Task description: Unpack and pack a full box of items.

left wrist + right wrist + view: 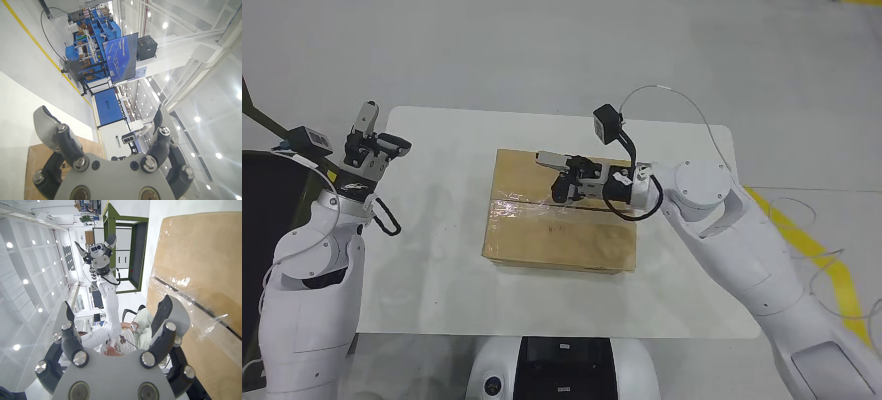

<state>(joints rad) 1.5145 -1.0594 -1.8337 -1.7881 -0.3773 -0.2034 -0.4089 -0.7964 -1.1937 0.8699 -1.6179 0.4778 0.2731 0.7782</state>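
A closed, taped box (pixel 560 225) sits mid-frame on the white table (pixel 442 285). Over its far half, the right gripper (pixel 558 176) hangs low, jaws released and empty. At upper left, the left gripper (pixel 387 128) points away from the box, jaws spread wide.

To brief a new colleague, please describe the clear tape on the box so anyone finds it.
On the white table lies one closed brown cardboard box. A strip of clear plastic tape runs along the dark seam between its top flaps, near the right gripper. Only it shines and wrinkles; the cardboard is matte.
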